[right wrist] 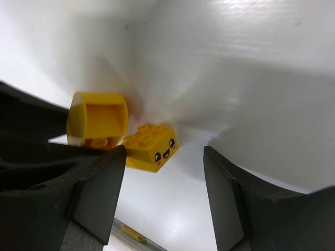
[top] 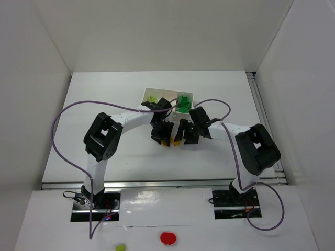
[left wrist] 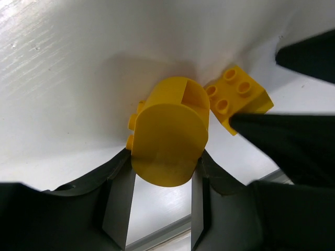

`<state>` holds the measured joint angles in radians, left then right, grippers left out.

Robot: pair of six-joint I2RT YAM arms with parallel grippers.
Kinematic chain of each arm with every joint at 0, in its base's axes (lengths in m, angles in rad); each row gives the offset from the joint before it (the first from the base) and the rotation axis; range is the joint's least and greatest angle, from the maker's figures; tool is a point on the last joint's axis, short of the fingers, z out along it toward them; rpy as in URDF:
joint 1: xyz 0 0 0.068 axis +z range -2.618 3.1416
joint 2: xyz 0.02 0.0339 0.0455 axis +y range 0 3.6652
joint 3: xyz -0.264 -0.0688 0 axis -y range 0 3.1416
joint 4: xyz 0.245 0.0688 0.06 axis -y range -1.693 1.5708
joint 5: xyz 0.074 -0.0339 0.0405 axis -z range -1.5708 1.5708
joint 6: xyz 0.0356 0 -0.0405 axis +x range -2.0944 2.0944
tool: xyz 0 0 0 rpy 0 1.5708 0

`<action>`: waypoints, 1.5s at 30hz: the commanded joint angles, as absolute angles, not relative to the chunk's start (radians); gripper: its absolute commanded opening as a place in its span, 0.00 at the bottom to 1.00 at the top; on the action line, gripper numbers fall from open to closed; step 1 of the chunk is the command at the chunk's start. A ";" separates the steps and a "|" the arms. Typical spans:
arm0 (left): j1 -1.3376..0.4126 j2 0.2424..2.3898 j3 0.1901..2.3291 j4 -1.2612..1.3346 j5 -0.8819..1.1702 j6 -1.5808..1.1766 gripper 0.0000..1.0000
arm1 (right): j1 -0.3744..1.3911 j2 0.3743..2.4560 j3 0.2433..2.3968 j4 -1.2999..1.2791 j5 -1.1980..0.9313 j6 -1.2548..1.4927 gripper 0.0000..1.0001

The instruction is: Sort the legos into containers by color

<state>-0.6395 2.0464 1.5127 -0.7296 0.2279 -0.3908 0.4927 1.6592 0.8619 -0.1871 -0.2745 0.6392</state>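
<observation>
Near the tray (top: 167, 90), on the tabletop (top: 94, 94): both pincers, tips almost meeting, with two yellow bricks between them.

Item 1. Left pincer (left wrist: 166, 157): narrowed onto the rounded brick (left wrist: 167, 133), with fingers (left wrist: 121, 201) appearing to press its two flanks. The brick lies on its side, studs pointing sideways. Risk: the hold sits low on a curved body, so the brick may twist or squirt out on the lift.

Item 2. Right pincer (right wrist: 165, 172): wide apart, holding nothing. The face brick (right wrist: 151, 146) rests on the tabletop just beside one finger (right wrist: 99, 193), off-centre in the gap and just beside the rounded brick. Risk: on closing from here, the near finger likely shoves the brick before the far one arrives, skidding or tipping it. It could also nudge the rounded brick or the left pincer, which sits close by.

Item 3. Tray: lime bricks (top: 152, 98) in the left compartment, green bricks (top: 184, 100) in the right. The middle's contents are too small to tell. Risk: with thin dividers and other colours on both sides, an off-centre release drops yellow among lime or green. The judged target is the middle.

Item 4. Both pincers: crowded into one spot. Risk: lifting toward the tray together invites a collision.
</observation>
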 commanded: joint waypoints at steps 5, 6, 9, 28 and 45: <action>-0.634 1.976 1.506 -0.724 0.308 -0.359 0.00 | 0.472 1.669 0.847 -0.167 -0.199 0.664 0.67; -0.634 1.976 1.506 -0.724 0.308 -0.359 0.00 | 0.472 1.669 0.847 -0.158 -0.212 0.664 0.67; -0.624 1.967 1.517 -0.733 0.287 -0.359 0.00 | 0.472 1.669 0.856 -0.158 -0.212 0.654 0.67; -0.471 2.092 2.135 -0.905 0.230 -0.377 0.00 | 0.430 1.368 0.916 -0.416 0.164 0.600 0.77; -0.442 2.275 2.378 -0.804 0.239 -0.449 0.72 | 0.429 1.356 0.934 -0.480 0.161 0.580 0.78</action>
<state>-0.4477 2.3192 2.3795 -0.8337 0.2325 -0.4477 0.4175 1.3773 0.8921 -0.4656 0.1627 0.6003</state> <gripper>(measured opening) 0.720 0.778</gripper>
